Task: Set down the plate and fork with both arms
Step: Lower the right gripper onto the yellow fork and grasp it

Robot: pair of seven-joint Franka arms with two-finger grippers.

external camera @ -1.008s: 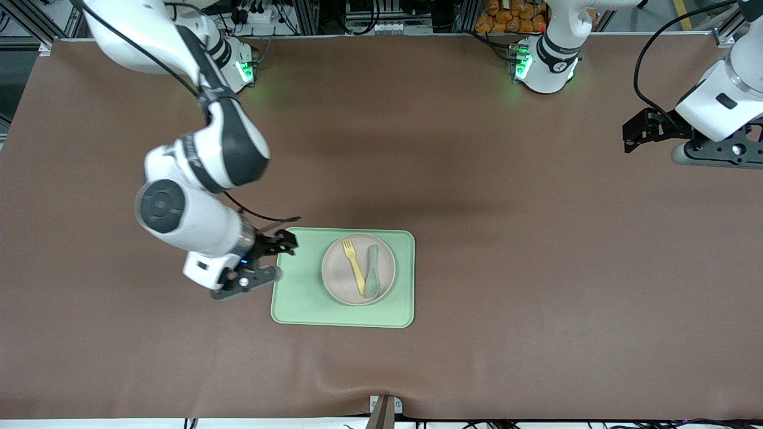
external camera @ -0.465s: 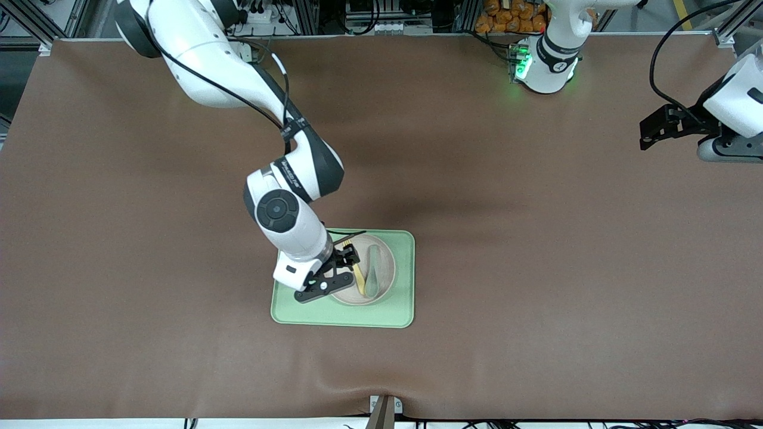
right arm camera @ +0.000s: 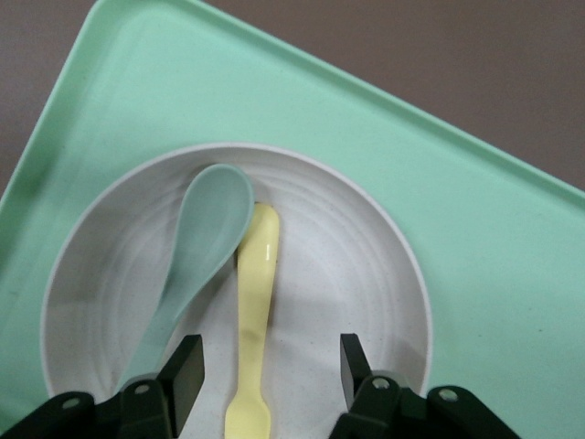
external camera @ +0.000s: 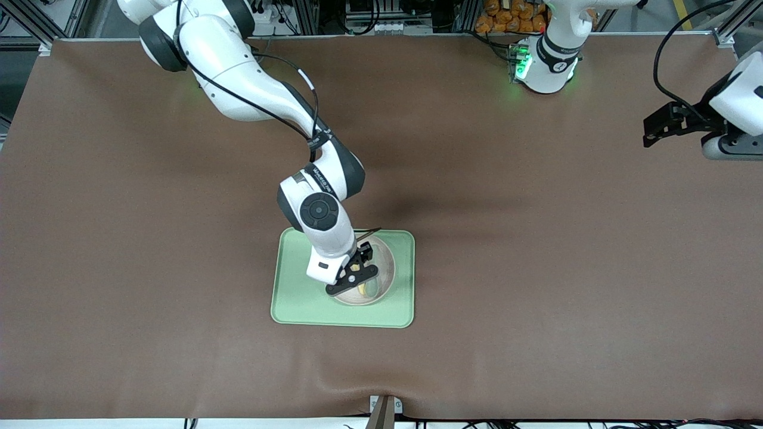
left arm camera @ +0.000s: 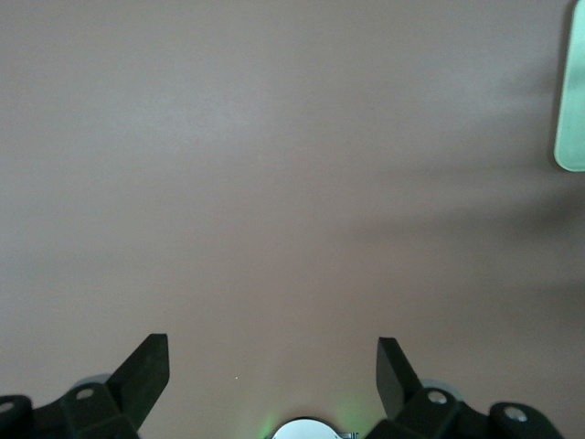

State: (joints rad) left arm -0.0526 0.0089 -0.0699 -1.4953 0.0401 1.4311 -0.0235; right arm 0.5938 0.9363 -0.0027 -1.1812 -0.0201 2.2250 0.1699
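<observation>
The off-white plate (external camera: pixel 386 262) (right arm camera: pixel 366 265) lies on the light-green tray (external camera: pixel 295 298) (right arm camera: pixel 494 238). In it the pale-yellow fork (right arm camera: pixel 256 302) rests beside a grey-green spoon (right arm camera: pixel 196 247). My right gripper (external camera: pixel 362 262) (right arm camera: pixel 270 361) hangs low over the plate, open, one finger on each side of the fork's handle without touching it. From the front, the right hand hides most of the fork. My left gripper (external camera: pixel 647 134) (left arm camera: pixel 271 361) waits open and empty above bare table at the left arm's end.
Brown table cover (external camera: pixel 536 268) stretches all around the tray. The tray's corner (left arm camera: pixel 571 110) shows at the edge of the left wrist view. A small bracket (external camera: pixel 384 408) sits at the table edge nearest the front camera.
My right arm swung from beside the tray to over the plate, and its fingers have narrowed around the fork's handle. The left gripper drifted slightly toward its end of the table.
</observation>
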